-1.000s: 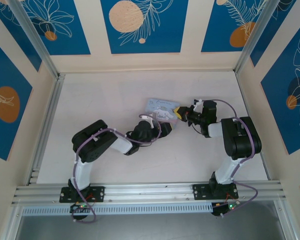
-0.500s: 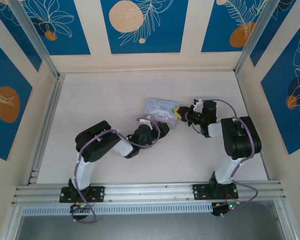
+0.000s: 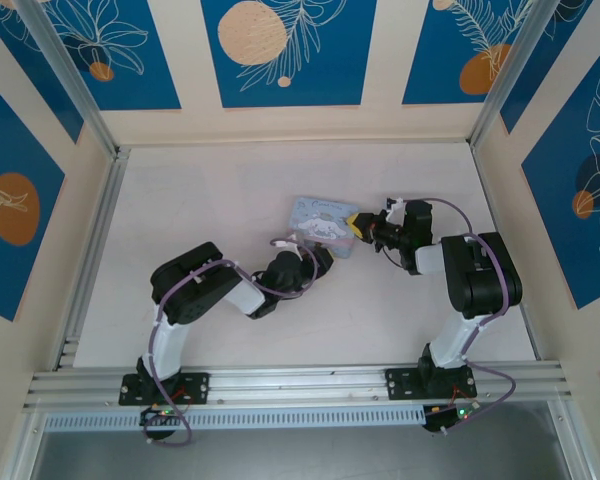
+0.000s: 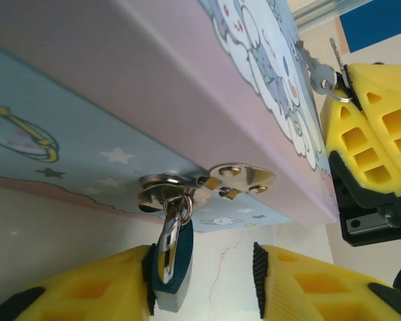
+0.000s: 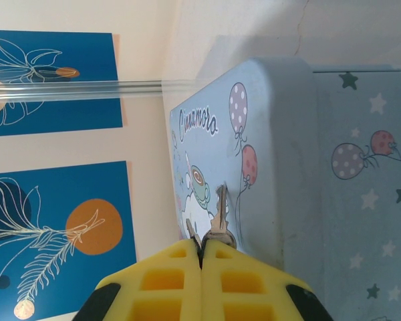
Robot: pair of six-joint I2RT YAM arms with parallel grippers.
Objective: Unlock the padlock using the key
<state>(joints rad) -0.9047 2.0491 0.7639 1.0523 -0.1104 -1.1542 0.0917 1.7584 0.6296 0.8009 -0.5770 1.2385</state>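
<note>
Right gripper [image 5: 202, 259] is clamped on the key [image 5: 218, 224] above the tin [image 5: 254, 134] lid. Padlock [image 4: 172, 267] hangs from the tin's hasp [image 4: 214, 180], between the left gripper [image 4: 204, 282] jaws. These stand wide, with the padlock against one finger.

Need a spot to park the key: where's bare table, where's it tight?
Free: table left of the tin up to the left rail; the strip between tin and back wall; the near middle between the arm bases. Crowded: the tin's near-right corner, left tool at the padlock, right tool gripping the key.
</note>
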